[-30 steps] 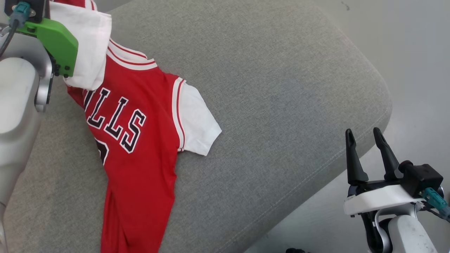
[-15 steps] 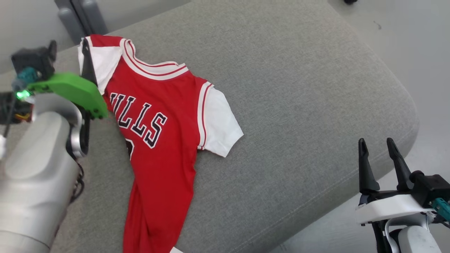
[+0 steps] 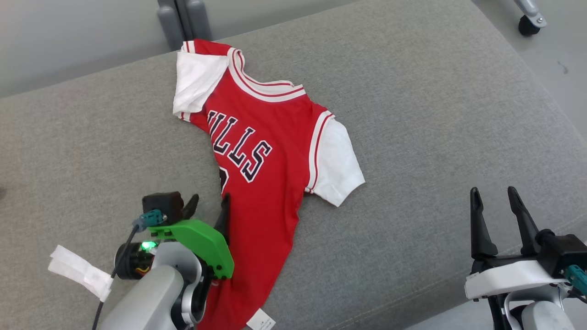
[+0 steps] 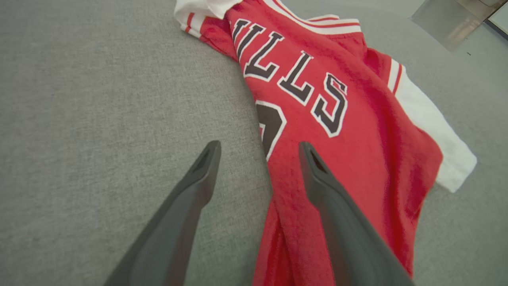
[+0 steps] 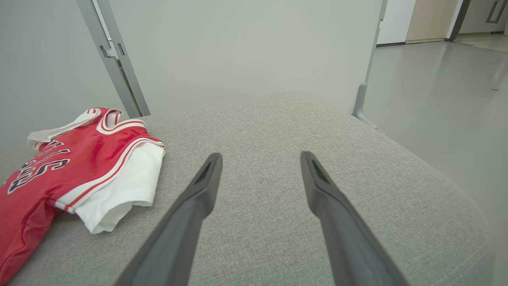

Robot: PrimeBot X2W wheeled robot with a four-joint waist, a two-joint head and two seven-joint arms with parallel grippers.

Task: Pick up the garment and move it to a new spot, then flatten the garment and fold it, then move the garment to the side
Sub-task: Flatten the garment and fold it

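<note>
While left tool (image 3: 210,204) and right tool (image 3: 492,195) stand spread, the garment (image 3: 270,183) folds over some lettering.

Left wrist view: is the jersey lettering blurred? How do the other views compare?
Left wrist view: jersey sharp, lettering edges crisp. Head view: crisp lettering, flat even light, faint shadows. Right wrist view: sharp, wide-angle stretch at edges, mild sheen on floor.

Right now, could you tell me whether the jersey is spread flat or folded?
Partly folded: the jersey has one side tucked under, cutting off its lettering.
</note>
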